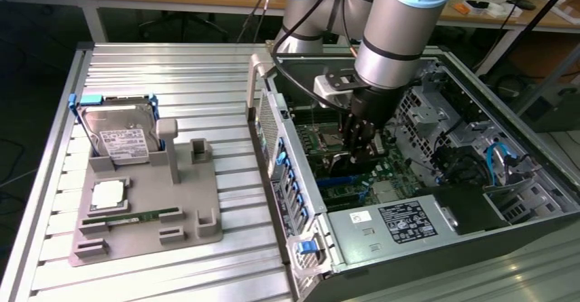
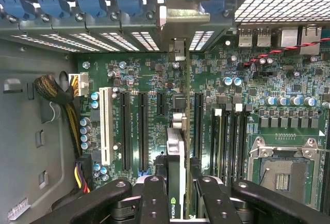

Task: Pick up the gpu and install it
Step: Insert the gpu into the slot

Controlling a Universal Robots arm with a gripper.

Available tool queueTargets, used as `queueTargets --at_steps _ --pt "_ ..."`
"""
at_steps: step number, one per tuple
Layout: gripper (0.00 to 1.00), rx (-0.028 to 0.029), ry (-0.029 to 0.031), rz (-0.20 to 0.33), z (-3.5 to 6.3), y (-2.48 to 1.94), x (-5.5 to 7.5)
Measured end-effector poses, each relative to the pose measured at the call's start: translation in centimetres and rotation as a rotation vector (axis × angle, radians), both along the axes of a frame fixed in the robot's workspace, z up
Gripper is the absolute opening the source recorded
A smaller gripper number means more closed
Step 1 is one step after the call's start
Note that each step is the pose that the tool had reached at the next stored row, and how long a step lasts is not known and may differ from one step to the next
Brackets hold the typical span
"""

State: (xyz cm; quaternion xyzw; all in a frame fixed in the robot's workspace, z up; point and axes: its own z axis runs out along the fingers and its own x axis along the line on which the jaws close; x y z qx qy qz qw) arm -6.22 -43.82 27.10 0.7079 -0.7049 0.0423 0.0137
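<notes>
End effector (image 2: 177, 193) is clamped on the gpu (image 2: 176, 157), card held edge-on between the fingers (image 2: 154, 198) inside the open PC case (image 1: 507, 146). Gpu sits just above the motherboard (image 2: 154, 69), in line with the black expansion slots (image 2: 197, 121), bracket end toward the rear slot openings. Hard drive (image 1: 122, 142) and memory stick (image 1: 132, 215) remain in the grey holder (image 1: 195, 237) on the surface (image 1: 181, 71).

Exterior: high, oblique, far. Wrist: close, facing motherboard (image 2: 154, 105); shared.
</notes>
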Motion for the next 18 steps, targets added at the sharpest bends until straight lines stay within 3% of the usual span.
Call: queueTargets --at_steps 16,18 --pt "0.27 0.0001 -0.0002 0.0 -0.47 0.03 0.0" --pt "0.27 0.0001 -0.0045 0.0 -0.51 0.07 -0.08"
